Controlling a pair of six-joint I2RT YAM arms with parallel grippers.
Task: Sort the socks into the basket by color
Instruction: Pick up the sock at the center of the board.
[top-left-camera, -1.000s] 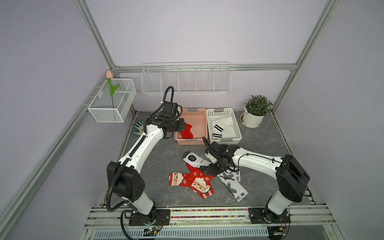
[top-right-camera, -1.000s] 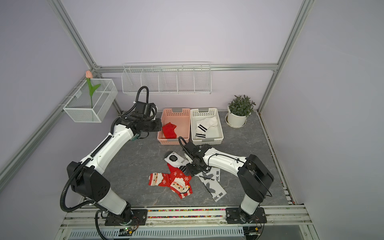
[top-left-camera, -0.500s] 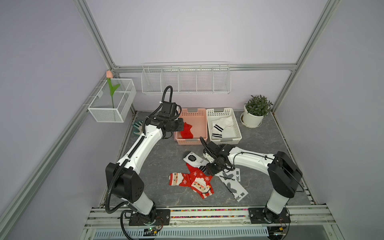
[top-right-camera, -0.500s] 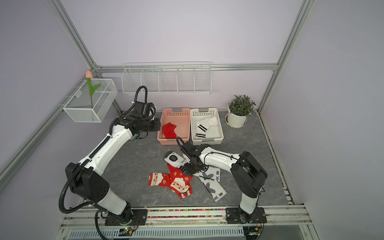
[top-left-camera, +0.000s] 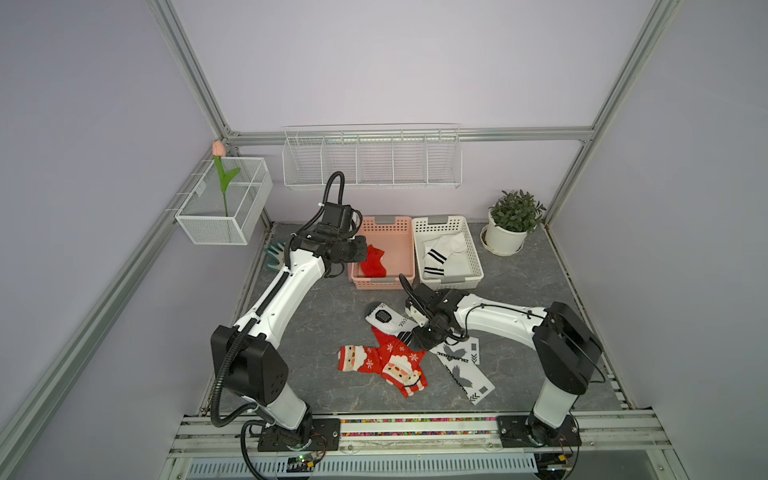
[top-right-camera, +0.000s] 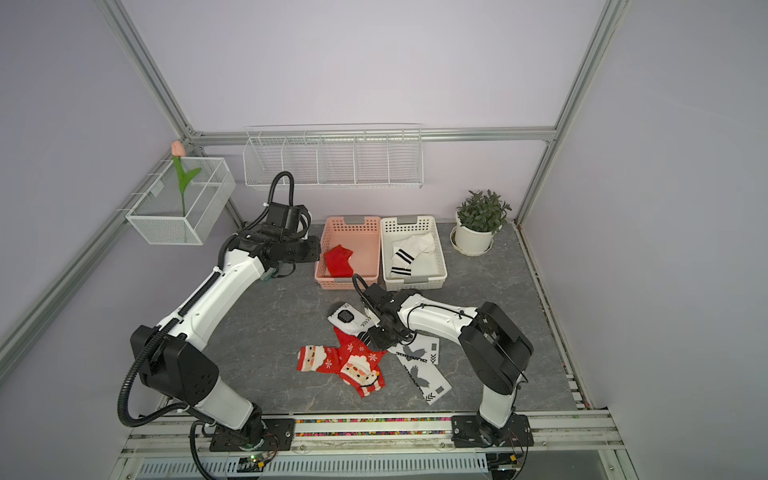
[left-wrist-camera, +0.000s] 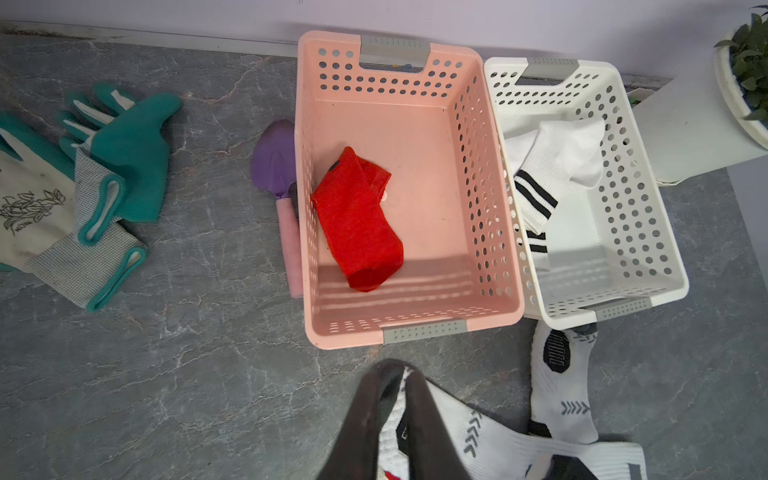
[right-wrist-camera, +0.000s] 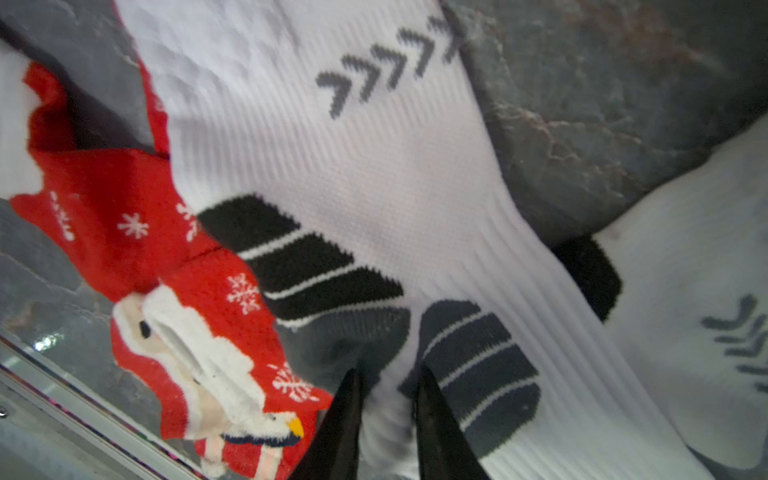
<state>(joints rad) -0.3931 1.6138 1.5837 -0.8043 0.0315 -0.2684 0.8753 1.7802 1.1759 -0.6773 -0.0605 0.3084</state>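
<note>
Right gripper (right-wrist-camera: 388, 374) — jaws are pinching the white chevron sock (top-left-camera: 384, 320), which is lying at frame centre against two Santa socks (top-left-camera: 386, 361). Left gripper (left-wrist-camera: 397, 368) — jaws are slightly apart, gripping nothing.

L arm (top-left-camera: 291, 291) is stretched up and fwd from its base, w/ the wrist turned toward the R side. L gripper (left-wrist-camera: 398, 370) is held above the table, fingers drawn almost together w/ only a thin gap. R arm (top-left-camera: 498, 320) is kept low, forearm reached inward toward centre. R gripper (right-wrist-camera: 388, 370) is pointed down, jaws pinched on a fold of white sock (right-wrist-camera: 395, 174).
</note>
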